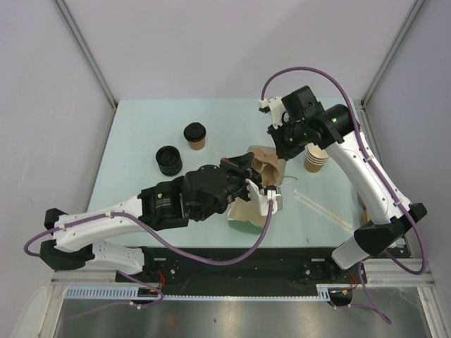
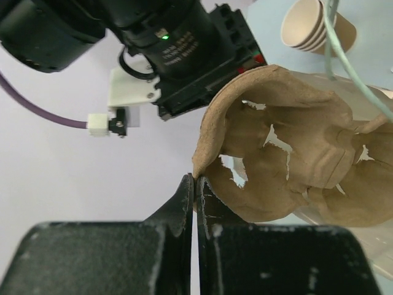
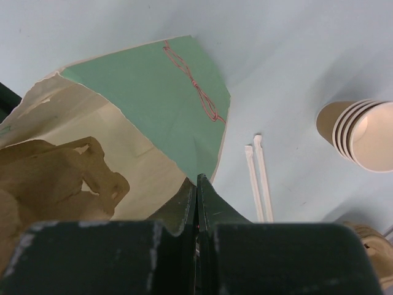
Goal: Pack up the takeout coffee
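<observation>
Nearest me, the paper bag (image 1: 243, 211) stands upright on the desk (image 1: 134, 141), with two wrapped straws (image 3: 258, 178) just to its right. My left pincer (image 2: 195, 179) is clamped shut on the rim of the moulded pulp carrier (image 2: 295, 153). The carrier appears to sit partly inside the bag's mouth. My right pincer (image 3: 198, 184) is pinched closed on the bag's edge, and I judge it is holding the mouth open.

Farther out on the left, the low stack of black lids (image 1: 168, 160) sits alone. Just beyond it stands the takeout coffee (image 1: 195, 135), upright with its lid on. It is well apart from the bag and touched by neither pincer. Far right, a stack of lidless cups (image 1: 317, 158) stands upright beside my right arm.

By my reading, only the packaging is in hand so far. The carrier is going into the bag, and the coffee itself is not yet packed. I have yet to seat the carrier, free a pincer, fetch the cup from the far left and set it into a well.
</observation>
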Tool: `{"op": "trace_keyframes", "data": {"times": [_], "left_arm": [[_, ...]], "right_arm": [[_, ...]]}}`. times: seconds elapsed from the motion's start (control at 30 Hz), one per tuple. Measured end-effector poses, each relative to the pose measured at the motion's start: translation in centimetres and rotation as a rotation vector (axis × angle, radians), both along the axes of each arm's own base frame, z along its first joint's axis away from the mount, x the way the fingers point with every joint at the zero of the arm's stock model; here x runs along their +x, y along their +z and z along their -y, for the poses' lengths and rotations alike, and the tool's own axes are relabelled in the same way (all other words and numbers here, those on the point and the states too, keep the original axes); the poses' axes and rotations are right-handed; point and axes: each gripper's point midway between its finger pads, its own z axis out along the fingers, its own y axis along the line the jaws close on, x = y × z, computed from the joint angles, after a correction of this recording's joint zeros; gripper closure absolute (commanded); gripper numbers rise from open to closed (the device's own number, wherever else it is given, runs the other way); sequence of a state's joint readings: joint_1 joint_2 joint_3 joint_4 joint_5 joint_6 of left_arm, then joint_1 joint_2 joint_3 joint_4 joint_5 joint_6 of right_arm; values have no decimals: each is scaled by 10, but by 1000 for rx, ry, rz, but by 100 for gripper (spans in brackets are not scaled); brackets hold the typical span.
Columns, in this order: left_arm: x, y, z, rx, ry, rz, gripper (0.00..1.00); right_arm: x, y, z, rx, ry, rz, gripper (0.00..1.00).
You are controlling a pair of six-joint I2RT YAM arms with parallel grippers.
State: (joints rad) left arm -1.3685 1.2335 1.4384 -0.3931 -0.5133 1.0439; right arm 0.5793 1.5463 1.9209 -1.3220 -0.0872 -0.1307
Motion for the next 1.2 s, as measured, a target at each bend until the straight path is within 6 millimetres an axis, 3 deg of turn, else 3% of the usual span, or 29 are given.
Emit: {"op": "trace_keyframes", "data": {"times": [0.5,0.9,1.2], "left_arm": [[-9,-78,8,139,-18,-156,100],[-9,-116,6,196,24,-248,100],[-4,-151,4,284,60,-361,100]], "right_arm": [[-12,3,-17,8,63,13,100],[-26,19,-18,38,94,55,100],[-27,20,-18,40,95,57,100]]}}
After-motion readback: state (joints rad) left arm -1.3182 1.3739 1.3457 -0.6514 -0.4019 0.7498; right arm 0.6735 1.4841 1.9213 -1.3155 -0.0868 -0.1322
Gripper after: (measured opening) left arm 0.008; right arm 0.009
